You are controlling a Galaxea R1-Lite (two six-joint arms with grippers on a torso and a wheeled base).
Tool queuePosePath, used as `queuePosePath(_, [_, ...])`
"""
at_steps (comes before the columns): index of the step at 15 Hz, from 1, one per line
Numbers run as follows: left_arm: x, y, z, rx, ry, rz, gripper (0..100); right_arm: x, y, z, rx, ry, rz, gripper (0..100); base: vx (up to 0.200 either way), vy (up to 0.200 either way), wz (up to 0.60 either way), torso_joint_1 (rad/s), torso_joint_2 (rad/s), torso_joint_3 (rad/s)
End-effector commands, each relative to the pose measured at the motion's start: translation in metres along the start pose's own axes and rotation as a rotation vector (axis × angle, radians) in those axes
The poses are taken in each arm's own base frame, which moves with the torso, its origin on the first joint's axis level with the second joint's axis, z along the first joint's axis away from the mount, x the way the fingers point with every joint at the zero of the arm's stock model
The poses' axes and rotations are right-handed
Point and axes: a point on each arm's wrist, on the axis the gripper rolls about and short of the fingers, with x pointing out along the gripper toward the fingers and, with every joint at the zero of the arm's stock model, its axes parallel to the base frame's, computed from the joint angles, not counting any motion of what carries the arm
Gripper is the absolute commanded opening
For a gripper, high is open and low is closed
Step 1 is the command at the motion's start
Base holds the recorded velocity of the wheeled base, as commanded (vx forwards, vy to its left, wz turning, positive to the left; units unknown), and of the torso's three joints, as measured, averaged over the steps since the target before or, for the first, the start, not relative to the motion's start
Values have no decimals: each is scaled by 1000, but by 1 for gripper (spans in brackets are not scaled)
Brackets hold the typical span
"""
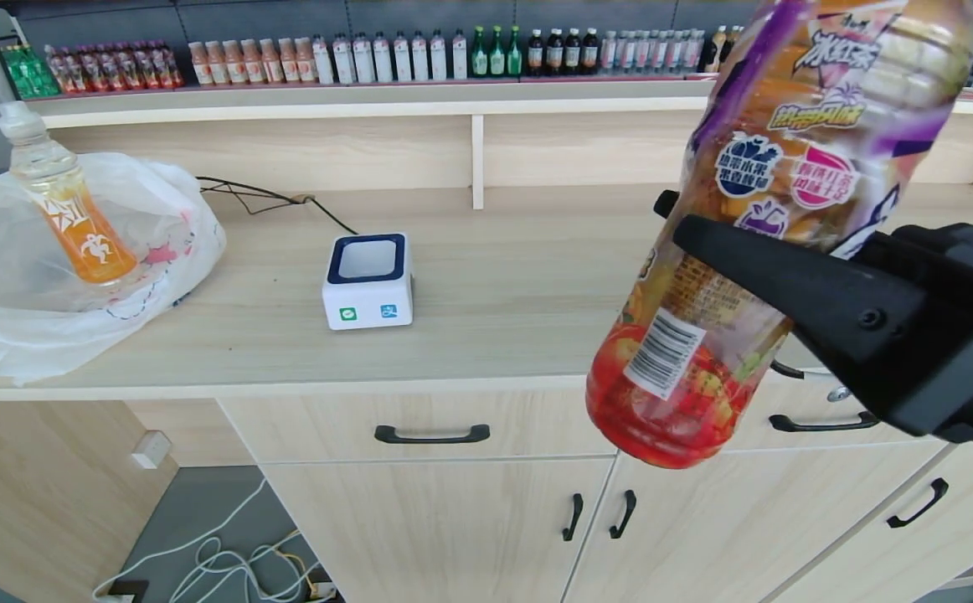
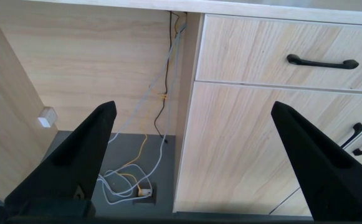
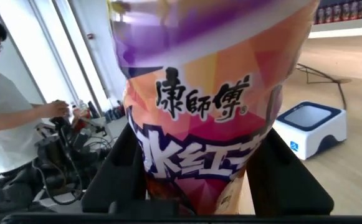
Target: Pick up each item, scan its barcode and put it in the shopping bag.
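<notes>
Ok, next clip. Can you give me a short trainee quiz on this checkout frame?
1. True or false: the right gripper is shut on the large bottle.
2. Where is the orange drink bottle? A) standing in the shopping bag B) on the back shelf C) lying on the floor
3. Short answer: is the left gripper open or shut?

Key: 1 true. 2 A. 3 open.
</notes>
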Motion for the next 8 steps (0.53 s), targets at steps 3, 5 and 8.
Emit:
queuePosePath(3, [0, 0, 0, 0, 0, 0, 100, -1, -2, 4, -111, -41, -120, 0, 0, 0, 0, 0, 0, 0])
queuePosePath(5, [0, 0, 0, 0, 0, 0, 100, -2, -6, 2, -294, -47, -283, 0, 0, 0, 0, 0, 0, 0])
queuePosePath(8, [0, 0, 0, -3, 0, 2, 100, 5, -20, 1, -400, -61, -559, 0, 0, 0, 0, 0, 0, 0])
